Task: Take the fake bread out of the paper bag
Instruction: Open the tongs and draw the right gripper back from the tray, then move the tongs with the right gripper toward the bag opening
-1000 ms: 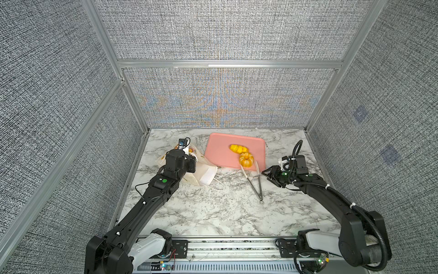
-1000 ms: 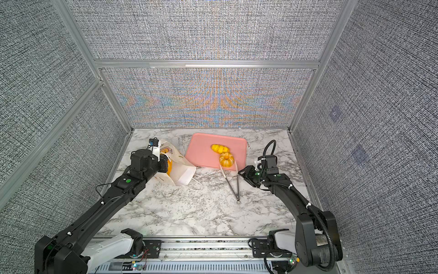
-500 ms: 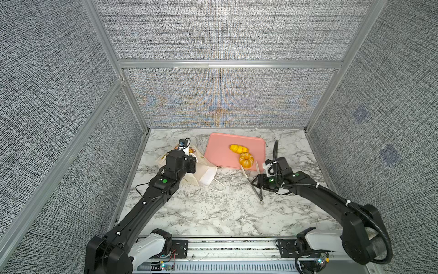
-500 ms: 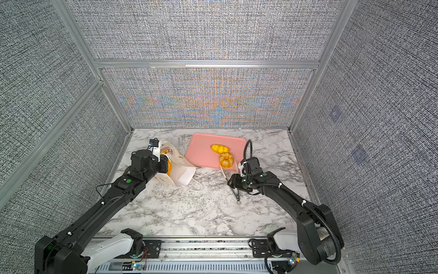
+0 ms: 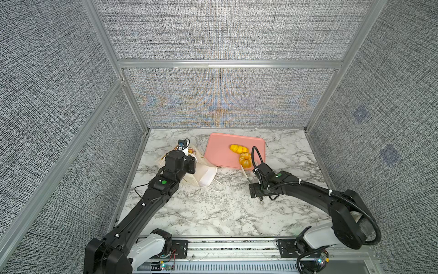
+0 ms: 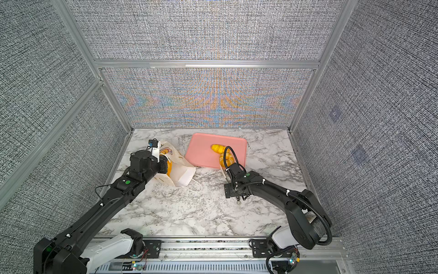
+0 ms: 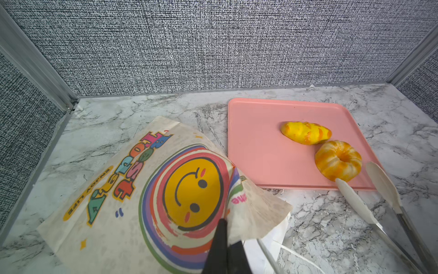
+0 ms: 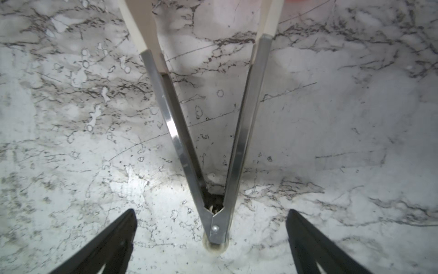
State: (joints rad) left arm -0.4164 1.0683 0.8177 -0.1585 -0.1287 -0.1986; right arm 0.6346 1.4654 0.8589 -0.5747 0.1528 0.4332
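The left gripper (image 7: 225, 230) is pinched shut on a fold of the paper bag (image 7: 132, 189), which lies at the far left with its contents hidden; a tug may tear the paper. The right gripper (image 8: 211, 211) gapes wide and empty astride the hinge of the tongs (image 8: 180, 142), and closing there could skid them into the ring cake (image 7: 337, 161) on the pink tray (image 7: 256, 147)

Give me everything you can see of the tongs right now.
The tongs are two steel arms riveted at a hinge, with cream tips. They lie flat on the marble table, spread in an open V. Their tips reach the near rim of the pink tray, one seemingly touching the ring-shaped bread. The open right gripper straddles the hinge end without touching them.
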